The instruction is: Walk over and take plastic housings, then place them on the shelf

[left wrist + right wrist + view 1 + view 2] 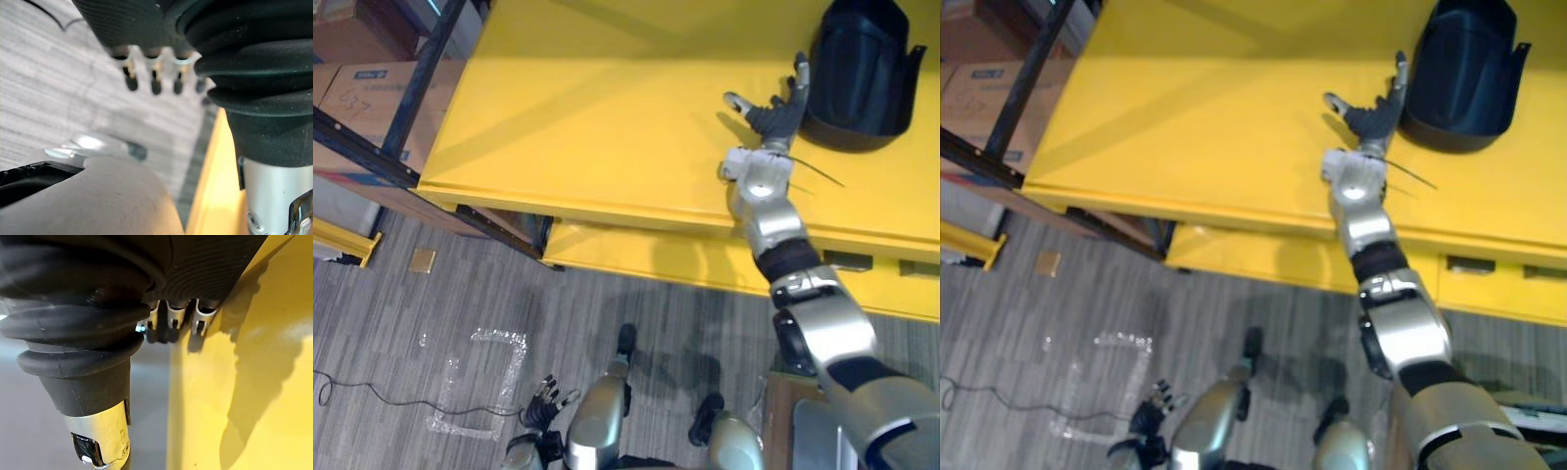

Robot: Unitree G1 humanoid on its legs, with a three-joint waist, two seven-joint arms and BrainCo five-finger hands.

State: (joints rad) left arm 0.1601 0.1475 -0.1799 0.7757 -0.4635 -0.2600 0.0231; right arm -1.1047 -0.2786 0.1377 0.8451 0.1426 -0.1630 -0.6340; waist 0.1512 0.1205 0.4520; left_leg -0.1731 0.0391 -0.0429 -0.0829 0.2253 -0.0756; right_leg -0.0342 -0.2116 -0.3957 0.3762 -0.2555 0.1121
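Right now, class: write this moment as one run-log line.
right hand: open, beside black housing, contact unclear | housing: on yellow shelf, not held | left hand: open, low over floor

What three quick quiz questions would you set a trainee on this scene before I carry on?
1. True or false: the black plastic housing sits on the yellow shelf surface.
2. Pick one. The right hand is: A) open beside the housing; B) curled round the housing; C) shut, holding nothing.
3. Fill the gap: the left hand hangs low, open, above the grey ___.

Key: 1 true; 2 A; 3 floor.
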